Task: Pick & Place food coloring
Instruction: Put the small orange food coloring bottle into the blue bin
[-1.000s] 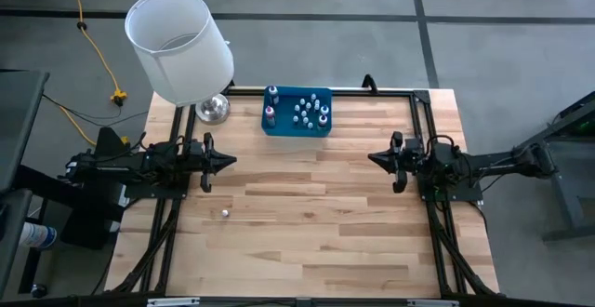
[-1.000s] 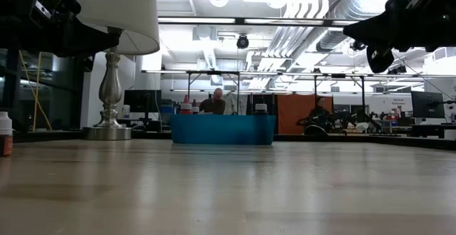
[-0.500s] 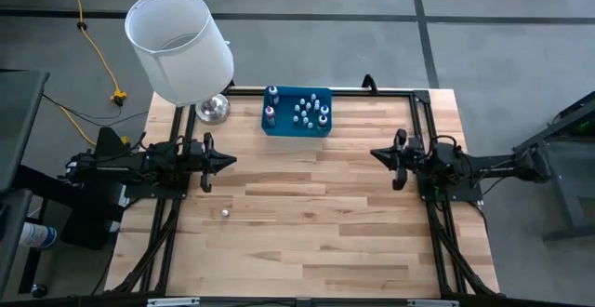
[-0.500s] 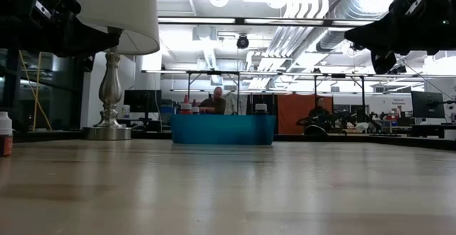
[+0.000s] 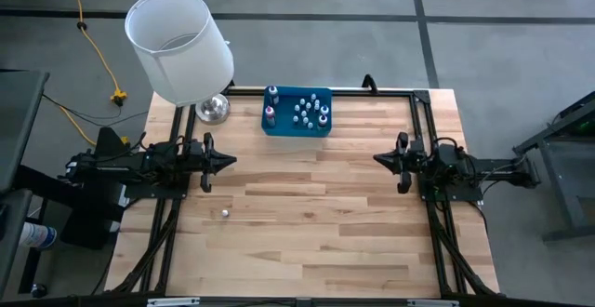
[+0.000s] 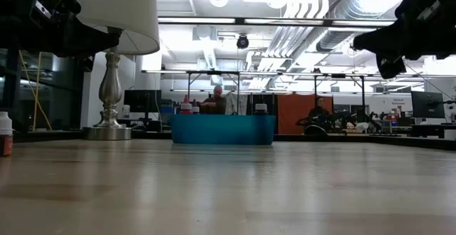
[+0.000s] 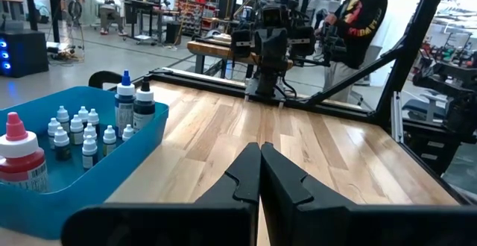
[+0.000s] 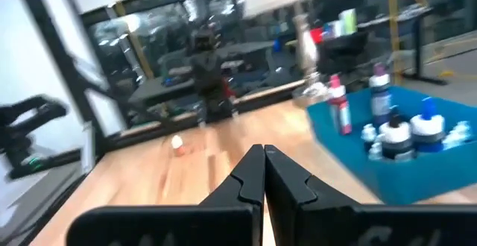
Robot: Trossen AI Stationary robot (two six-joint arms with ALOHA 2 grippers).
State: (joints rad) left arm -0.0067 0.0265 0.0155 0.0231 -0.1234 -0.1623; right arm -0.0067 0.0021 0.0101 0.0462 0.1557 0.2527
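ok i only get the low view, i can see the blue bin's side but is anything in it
Observer: Yes, the bin holds a cluster of small white-capped bottles, plus a few taller ones.
Operator: any outside it
Observer: One loose bottle stands alone on the table, near the left hand, on the side away from the bin.
Operator: hands holding anything
Observer: No. Both are shut and empty. The right hand is over the table's right side, facing the left one.
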